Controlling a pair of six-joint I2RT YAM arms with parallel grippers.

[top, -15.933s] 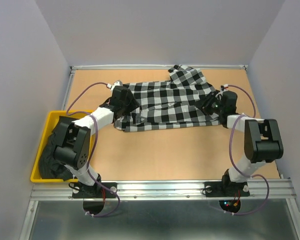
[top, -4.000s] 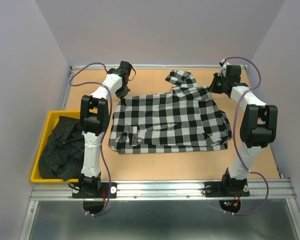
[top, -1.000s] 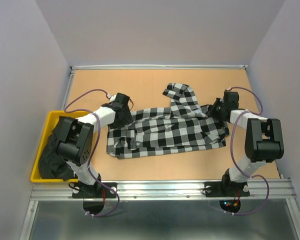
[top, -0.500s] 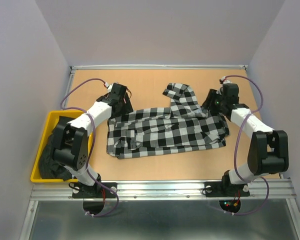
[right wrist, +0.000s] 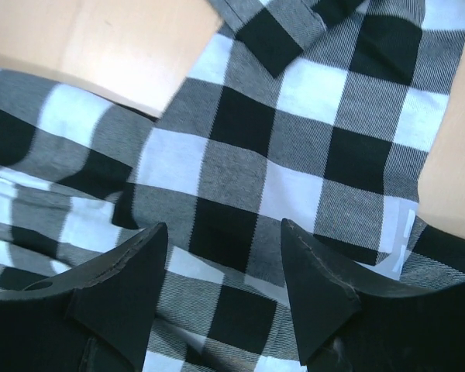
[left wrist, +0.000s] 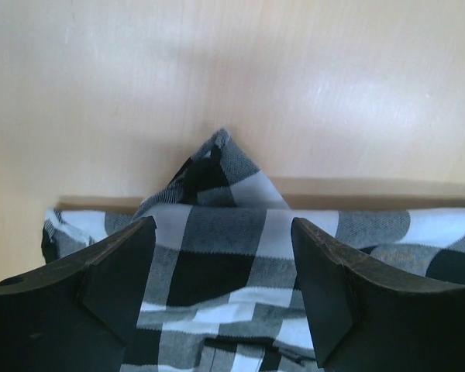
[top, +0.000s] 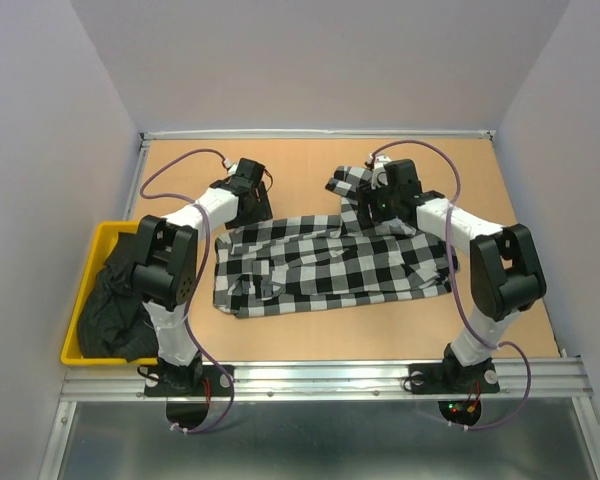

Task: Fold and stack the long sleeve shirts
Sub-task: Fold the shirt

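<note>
The black-and-white check shirt (top: 330, 262) lies folded into a wide band across the middle of the table, one sleeve (top: 365, 190) sticking up toward the back. My left gripper (top: 248, 205) hovers open over the shirt's back left corner (left wrist: 217, 167), nothing between its fingers. My right gripper (top: 380, 205) hangs open over the sleeve where it meets the body (right wrist: 240, 178), holding nothing. The plain black shirt (top: 115, 305) lies bunched in the yellow bin (top: 92, 245) at the left.
Bare wooden table (top: 400, 320) lies in front of the shirt and along the back. A raised metal rim (top: 320, 133) borders the table at the back, and grey walls close in on three sides.
The right gripper has let go of the shirt's right end, opened, and swung left over the sleeve. The left gripper stayed open over the shirt's far left corner.
</note>
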